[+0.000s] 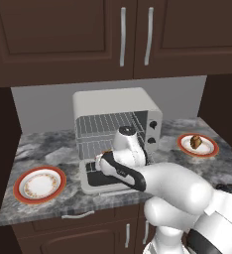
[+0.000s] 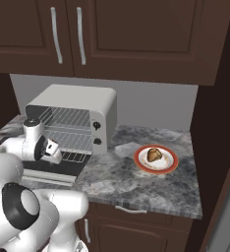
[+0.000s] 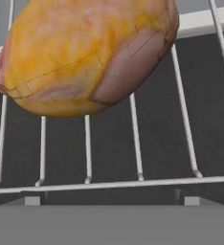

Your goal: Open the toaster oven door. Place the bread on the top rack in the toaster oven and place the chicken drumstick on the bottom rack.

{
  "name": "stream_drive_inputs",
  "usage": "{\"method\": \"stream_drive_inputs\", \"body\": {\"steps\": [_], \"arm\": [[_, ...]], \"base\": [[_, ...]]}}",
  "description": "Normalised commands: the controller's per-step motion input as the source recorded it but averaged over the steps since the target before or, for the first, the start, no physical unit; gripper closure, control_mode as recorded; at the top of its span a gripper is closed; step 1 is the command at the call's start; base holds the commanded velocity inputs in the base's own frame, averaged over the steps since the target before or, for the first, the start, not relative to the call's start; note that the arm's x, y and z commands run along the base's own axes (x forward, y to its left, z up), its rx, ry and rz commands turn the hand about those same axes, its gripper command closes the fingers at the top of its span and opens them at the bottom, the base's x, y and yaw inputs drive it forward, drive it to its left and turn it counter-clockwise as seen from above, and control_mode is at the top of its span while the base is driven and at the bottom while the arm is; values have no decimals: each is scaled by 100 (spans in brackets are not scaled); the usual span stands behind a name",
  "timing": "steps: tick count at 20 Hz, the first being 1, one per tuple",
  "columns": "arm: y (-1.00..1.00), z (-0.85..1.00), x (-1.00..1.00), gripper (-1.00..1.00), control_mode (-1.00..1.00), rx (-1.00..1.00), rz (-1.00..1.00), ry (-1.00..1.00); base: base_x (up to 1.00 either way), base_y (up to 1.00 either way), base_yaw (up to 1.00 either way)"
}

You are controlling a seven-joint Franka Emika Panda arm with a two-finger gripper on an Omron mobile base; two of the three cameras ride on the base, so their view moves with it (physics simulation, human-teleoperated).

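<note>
The off-white toaster oven [image 1: 113,99] stands at the back of the counter, and its door [image 1: 95,182] lies folded down flat in front. Inside are the top rack [image 1: 105,121] and the bottom rack [image 1: 90,146]. My gripper [image 2: 54,150] reaches in at the height of the bottom rack. Close ahead in the hand view, the golden chicken drumstick [image 3: 85,57] rests on the rack's wires [image 3: 138,143]. My fingertips [image 3: 32,201] stand wide apart below it, open and not touching it. The brown bread [image 1: 196,143] sits on an orange-rimmed plate [image 1: 209,151] right of the oven.
A second orange-rimmed plate [image 1: 38,184], with nothing on it, sits at the front left of the marble counter [image 2: 136,182]. Dark wall cupboards [image 1: 123,34] hang above the oven. A dark side wall [image 2: 220,123] closes the counter on the right.
</note>
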Motion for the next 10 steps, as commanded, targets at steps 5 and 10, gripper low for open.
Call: {"method": "stream_drive_inputs", "body": {"steps": [5,10], "arm": [[6,-19,18,-100,-100,1,0,-4],[2,-25,18,-100,-100,0,0,-6]], "base": [[0,0,0],[0,0,0]]}}
